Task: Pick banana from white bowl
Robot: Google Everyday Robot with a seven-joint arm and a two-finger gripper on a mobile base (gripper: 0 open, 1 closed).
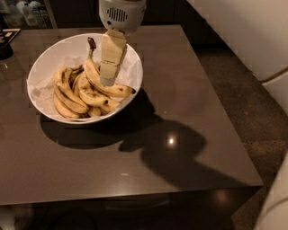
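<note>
The white bowl (49, 56) stands on the far left part of the dark table. In it lies the banana (118, 91), long, curved and speckled, with its stem rising to a dark cap (91, 42) and its browned tip by the bowl's right rim. My gripper (108, 81) hangs from its white wrist (121, 13) down into the bowl. Its cream tip is right at the middle of the banana, on or just above it; I cannot tell whether they touch.
Several shorter yellow bananas (67, 96) lie in the bowl to the left of the long one. The dark table (180, 134) extends to the right and front. A black object (5, 45) sits at the far left edge. A white robot body (252, 31) stands at the right.
</note>
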